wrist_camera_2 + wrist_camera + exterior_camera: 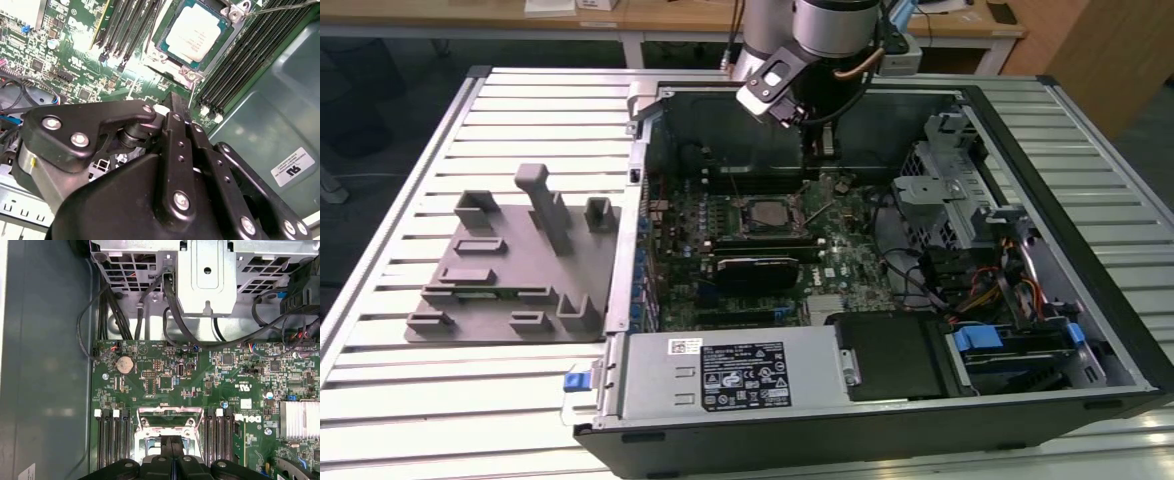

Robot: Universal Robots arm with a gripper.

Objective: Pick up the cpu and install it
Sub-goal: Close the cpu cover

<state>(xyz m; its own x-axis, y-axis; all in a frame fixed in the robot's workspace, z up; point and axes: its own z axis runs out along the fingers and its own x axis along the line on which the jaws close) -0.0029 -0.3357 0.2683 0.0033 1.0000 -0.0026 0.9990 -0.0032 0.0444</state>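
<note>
The cpu [192,35], a flat square chip with a shiny silver top, lies inside the black-framed socket on the green motherboard [75,60]. In the exterior view the cpu [765,212] sits at the middle of the open computer case. My gripper [821,165] hangs over the board just behind the socket, a little above it. Its black fingers [173,112] are pressed together with nothing between them. In the first wrist view the gripper [172,444] points down beside the socket's raised metal load plate [170,415].
A grey plastic fixture [507,270] stands on the slatted table at the exterior view's left. Inside the case are memory slots [250,55], a black cooler [754,270], a power supply [720,375], a metal drive cage [947,190] and loose cables [125,310].
</note>
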